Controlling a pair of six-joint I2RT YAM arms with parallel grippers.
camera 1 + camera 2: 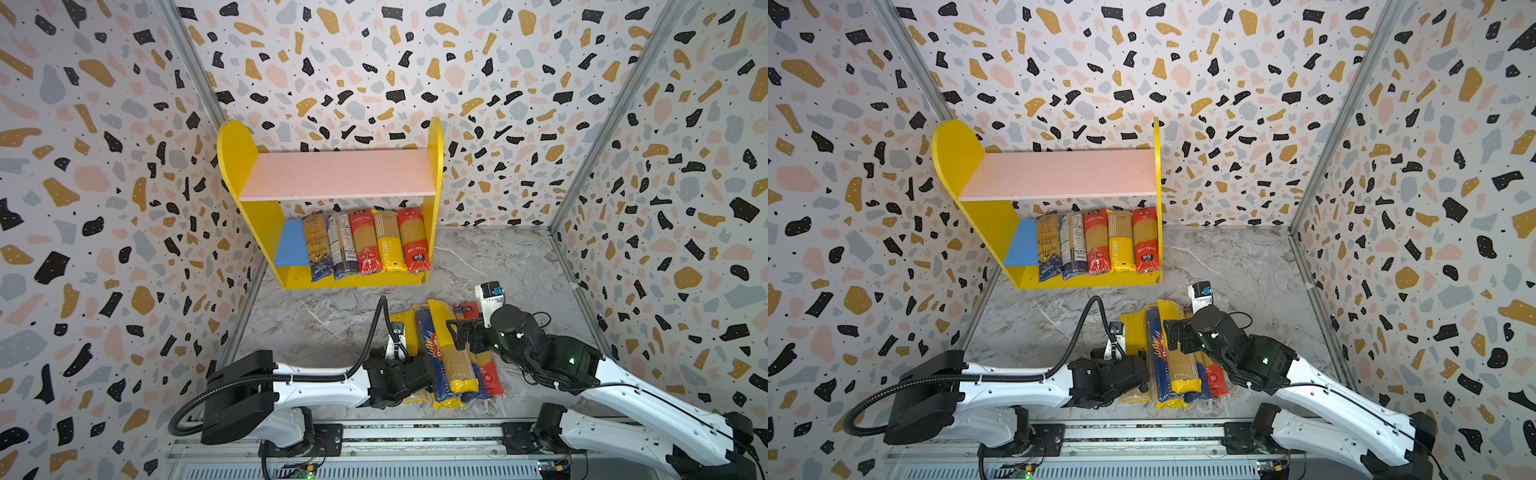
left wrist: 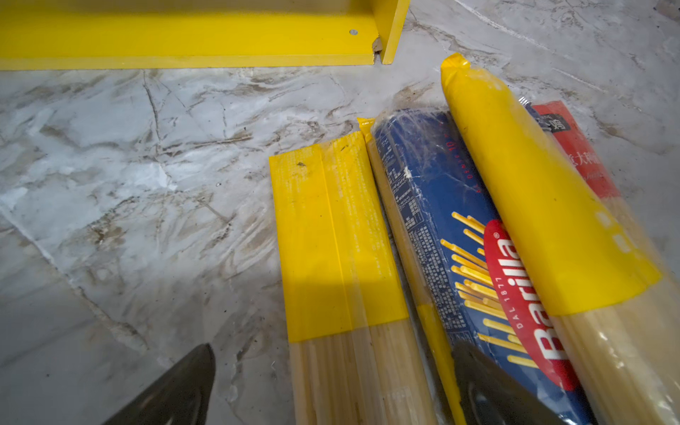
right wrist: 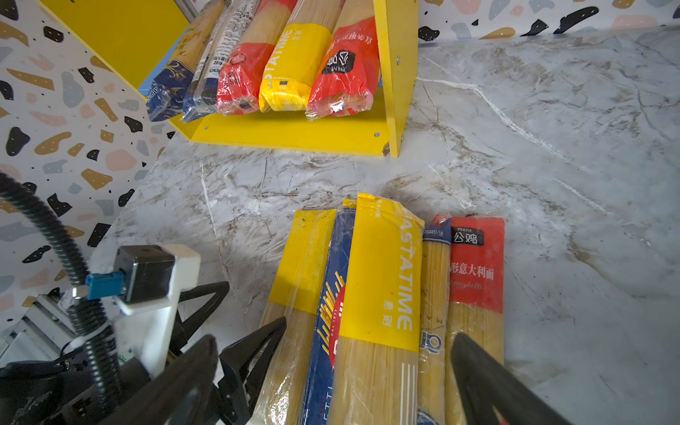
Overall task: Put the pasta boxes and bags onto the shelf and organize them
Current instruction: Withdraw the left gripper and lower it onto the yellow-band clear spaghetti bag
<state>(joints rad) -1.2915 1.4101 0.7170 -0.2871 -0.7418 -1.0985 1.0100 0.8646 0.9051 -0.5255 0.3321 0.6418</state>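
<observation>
A small wooden shelf with yellow round-topped side panels [image 1: 237, 158] stands at twelve o'clock on the grey marble-patterned table [image 1: 498, 257]. Its pink upper board [image 1: 336, 174] is bare. On its blue lower board [image 1: 291, 245] only the nine o'clock end is free, and five long spaghetti packs in clear film [image 1: 365, 245] fill the rest.

The remaining packs lie heaped near six o'clock. The left gripper [image 2: 333, 353] hangs over the heap's nine o'clock edge, jaws spread wide and empty, straddling a flat yellow-wrapped spaghetti pack [image 2: 331, 239]. Next comes a dark blue Barilla spaghetti pack [image 2: 434, 191], with a round yellow PASTATIME pack [image 3: 382, 265] riding on top of it. The right gripper [image 3: 333, 342] hovers above these, also wide open and holding nothing. A red-wrapped spaghetti pack [image 3: 476, 265] lies at the three o'clock edge.

These packs are probably light, stiff lengthwise and brittle inside slick film. They are best pinched across the narrow width near mid-length, starting with the topmost.
</observation>
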